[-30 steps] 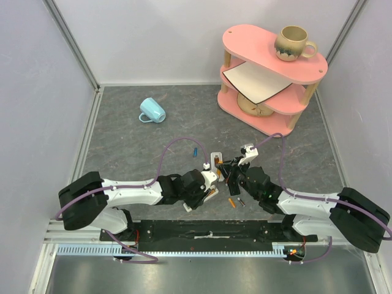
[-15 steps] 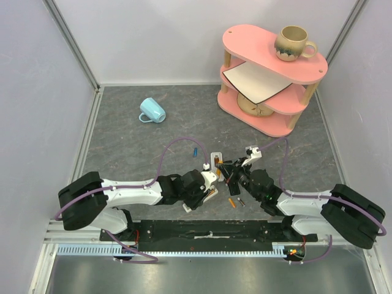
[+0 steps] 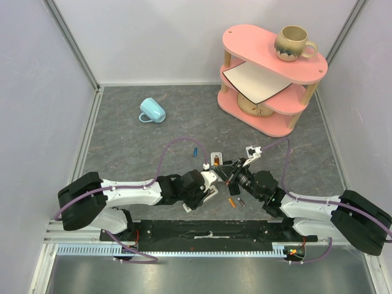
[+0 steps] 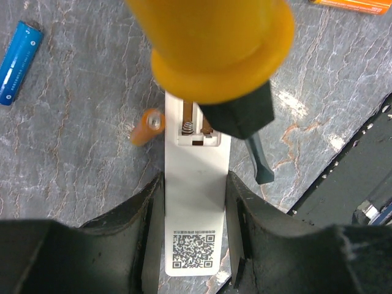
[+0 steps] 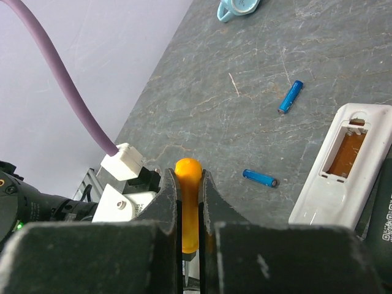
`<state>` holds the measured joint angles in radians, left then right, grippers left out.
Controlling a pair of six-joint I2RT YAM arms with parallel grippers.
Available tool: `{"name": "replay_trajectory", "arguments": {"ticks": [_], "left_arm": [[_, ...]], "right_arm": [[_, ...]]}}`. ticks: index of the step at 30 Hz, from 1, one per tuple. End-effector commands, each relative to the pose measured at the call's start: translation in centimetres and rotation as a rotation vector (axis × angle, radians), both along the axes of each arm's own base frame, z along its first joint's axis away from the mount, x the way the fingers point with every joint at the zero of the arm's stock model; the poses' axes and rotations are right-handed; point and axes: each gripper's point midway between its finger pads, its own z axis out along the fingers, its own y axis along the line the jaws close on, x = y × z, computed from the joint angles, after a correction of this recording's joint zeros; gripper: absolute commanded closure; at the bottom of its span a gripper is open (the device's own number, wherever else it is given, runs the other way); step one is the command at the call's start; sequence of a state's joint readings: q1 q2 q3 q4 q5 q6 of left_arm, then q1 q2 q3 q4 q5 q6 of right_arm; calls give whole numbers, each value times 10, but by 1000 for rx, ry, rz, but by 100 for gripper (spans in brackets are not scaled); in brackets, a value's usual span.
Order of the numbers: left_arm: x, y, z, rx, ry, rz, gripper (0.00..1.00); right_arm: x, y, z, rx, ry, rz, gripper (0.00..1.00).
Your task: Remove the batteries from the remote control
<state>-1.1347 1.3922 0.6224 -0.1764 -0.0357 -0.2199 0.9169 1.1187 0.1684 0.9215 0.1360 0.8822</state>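
My left gripper [image 4: 196, 190] is shut on a white remote [image 4: 196, 220], back side up, with a QR label and its battery bay [image 4: 197, 125] open at the far end, spring showing. An orange battery [image 4: 147, 126] lies right beside the bay. My right gripper [image 5: 187, 180] is shut on the orange-handled screwdriver [image 5: 188, 208], which hangs over the bay [image 4: 214, 43]. A blue battery [image 4: 19, 54] and another orange battery [image 4: 361, 5] lie loose. In the top view both grippers [image 3: 210, 191] [image 3: 228, 173] meet at mid-table.
A second white remote [image 5: 340, 174] with an open bay lies nearby, with two blue batteries [image 5: 290, 97] [image 5: 260, 178] next to it. A light blue mug [image 3: 151, 111] lies at the back left. A pink shelf [image 3: 269, 73] with a cup stands at the back right.
My right wrist has shifted and turned slightly with the screwdriver in it. The left arm and the held remote have not moved.
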Motion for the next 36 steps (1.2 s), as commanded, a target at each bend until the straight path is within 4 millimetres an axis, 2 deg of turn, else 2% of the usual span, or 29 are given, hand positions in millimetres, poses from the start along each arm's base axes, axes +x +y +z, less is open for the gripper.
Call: {"name": "replay_trajectory", "arguments": {"ticks": [1, 5, 10, 14, 22, 30, 36], "left_arm": [[10, -14, 13, -69, -39, 25, 98], [10, -14, 12, -68, -40, 22, 98], [9, -14, 12, -66, -37, 21, 98], [9, -15, 15, -75, -40, 18, 98], [8, -15, 19, -93, -45, 12, 98], [8, -17, 22, -103, -45, 6, 98], [11, -35, 50, -198, -71, -23, 98]], "right_arm": [[-12, 8, 17, 62, -7, 64, 100], [-5, -2, 10, 11, -6, 3, 100], [1, -11, 18, -21, -37, -44, 100], [3, -21, 14, -79, -36, -81, 100], [10, -49, 31, -158, -87, -185, 100], [8, -63, 32, -202, -93, -217, 100], [8, -66, 36, -219, -100, -223, 100]]}}
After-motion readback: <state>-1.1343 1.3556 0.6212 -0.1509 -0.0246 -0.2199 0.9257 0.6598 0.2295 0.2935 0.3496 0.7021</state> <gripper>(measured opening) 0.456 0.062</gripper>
